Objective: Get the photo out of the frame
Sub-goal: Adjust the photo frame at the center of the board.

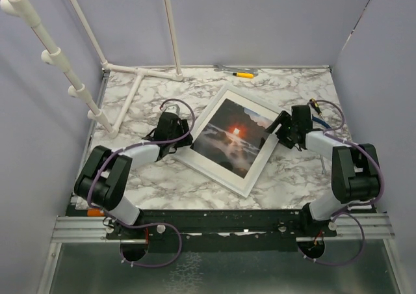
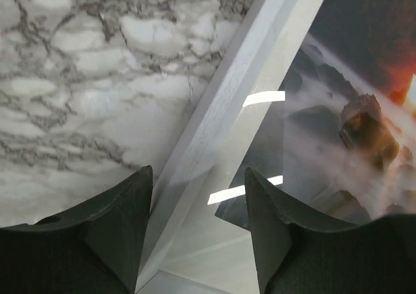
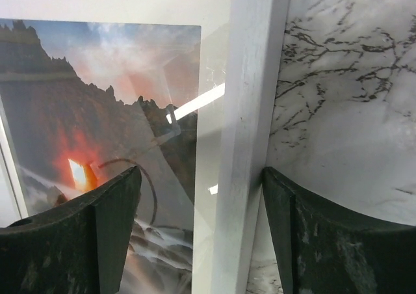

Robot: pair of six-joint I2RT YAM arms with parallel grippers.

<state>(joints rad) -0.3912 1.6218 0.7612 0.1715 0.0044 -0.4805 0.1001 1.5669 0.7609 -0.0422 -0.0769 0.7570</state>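
The big white picture frame (image 1: 208, 173) is being straddled by the left gripper (image 2: 198, 173) and right gripper (image 3: 201, 170), both open and empty, maybe for lifting.

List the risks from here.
1. The left gripper and right gripper straddle opposite rails of the frame, jaws open; uneven closing might skew or drop it.
2. Glare streaks suggest a pane over the photo; a slip might crack it.
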